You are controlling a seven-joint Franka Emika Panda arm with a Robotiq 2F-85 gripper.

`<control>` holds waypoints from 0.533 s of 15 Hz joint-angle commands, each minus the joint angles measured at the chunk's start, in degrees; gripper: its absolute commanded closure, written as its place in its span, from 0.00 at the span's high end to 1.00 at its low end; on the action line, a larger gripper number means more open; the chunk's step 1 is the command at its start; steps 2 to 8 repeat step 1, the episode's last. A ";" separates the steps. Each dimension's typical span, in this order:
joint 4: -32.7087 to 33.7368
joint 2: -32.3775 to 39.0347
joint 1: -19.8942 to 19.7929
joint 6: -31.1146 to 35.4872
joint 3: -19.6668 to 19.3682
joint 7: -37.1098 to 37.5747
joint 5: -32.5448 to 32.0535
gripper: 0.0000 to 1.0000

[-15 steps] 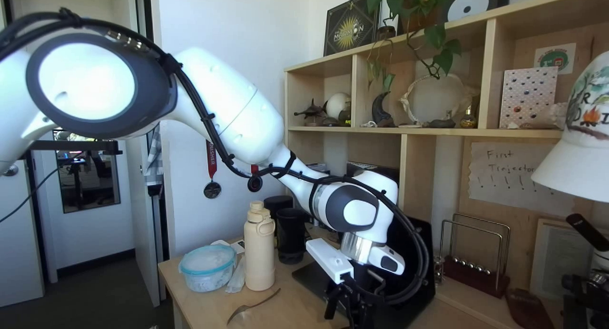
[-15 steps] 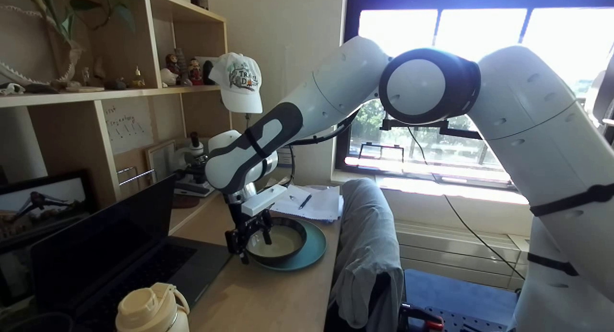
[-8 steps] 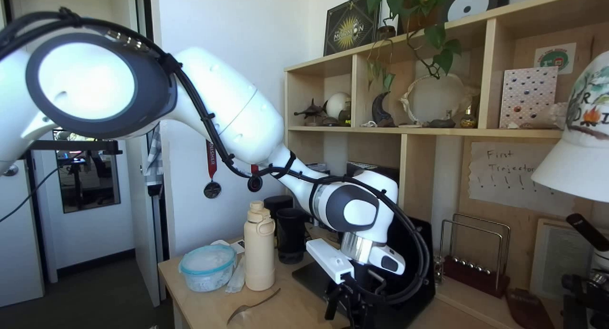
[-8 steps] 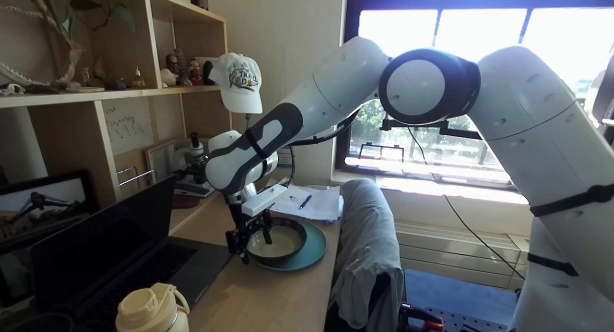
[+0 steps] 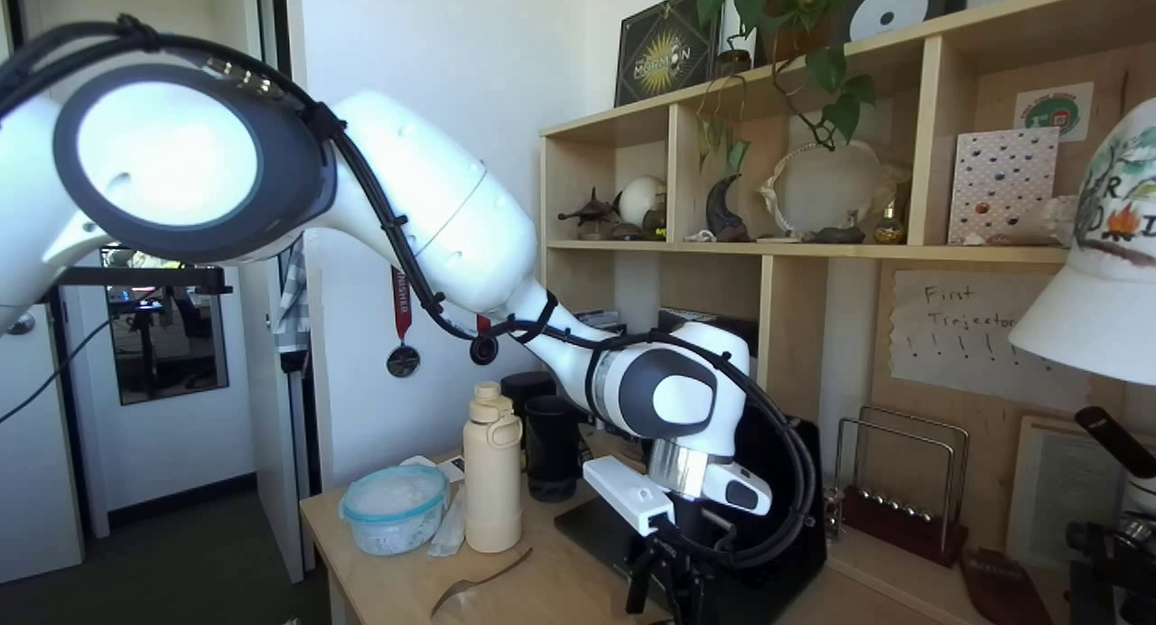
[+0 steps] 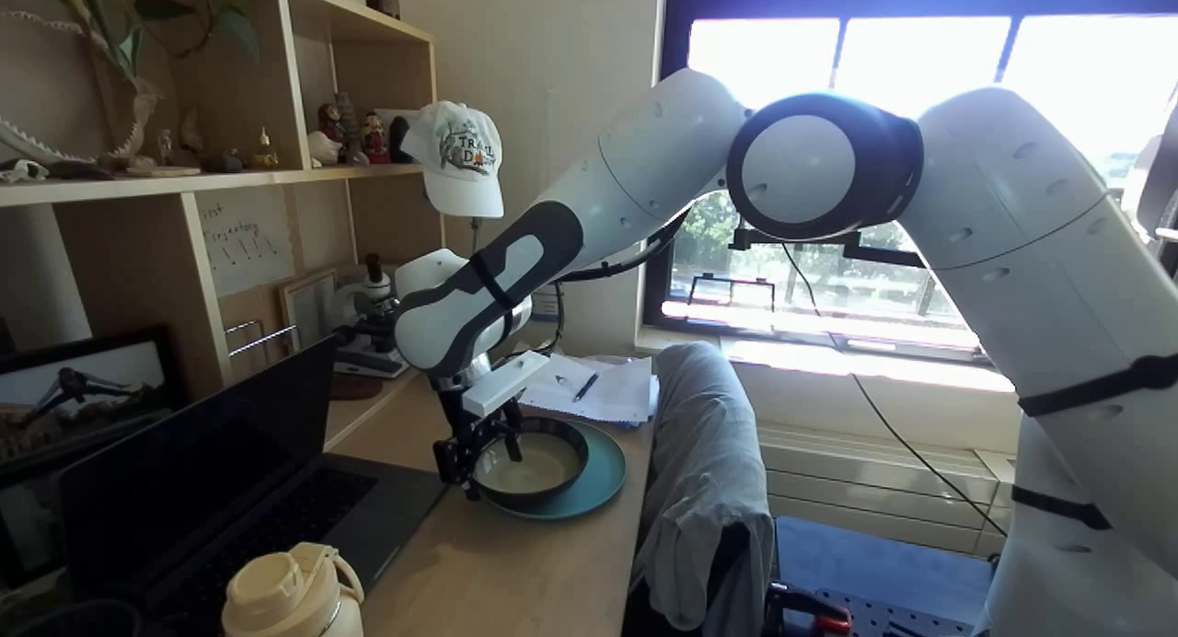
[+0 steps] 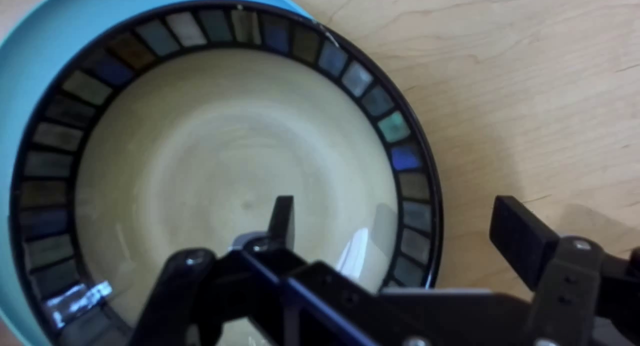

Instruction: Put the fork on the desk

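Jaws apart at the bowl's (image 7: 235, 151) wrist-view three o'clock, the gripper (image 7: 393, 206) stayed at about the same height, the desk's (image 5: 546, 575) fork (image 5: 463, 586) seemingly unapproached

bowl (image 7: 240, 136) just chilling on a plate (image 6: 603, 476), laptop (image 6: 212, 453) open, big bottle (image 5: 492, 494) near a tub (image 5: 395, 521), pen (image 6: 585, 387) lying on papers (image 6: 628, 390), cap (image 6: 463, 163), microscope (image 6: 371, 329)

- In an exterior view, I get the window (image 6: 920, 57) blown out to white, a bluish cast along its top.
- The shelving (image 6: 138, 278) there reads dim to me.
- The round joint cover (image 5: 167, 153) glares white.
- My wrist view looks slightly soft; glints streak the bowl (image 7: 235, 156), faint shadow crosses the bench (image 7: 500, 81).
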 commanded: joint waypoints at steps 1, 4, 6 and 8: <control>-1.80 -1.63 1.05 0.79 -0.81 2.71 -1.02 1.00; -1.80 -1.63 1.05 0.79 -0.81 2.71 -1.02 1.00; -1.80 -1.63 1.05 0.79 -0.81 2.71 -1.02 1.00; -1.80 -1.63 1.05 0.79 -0.81 2.71 -1.02 1.00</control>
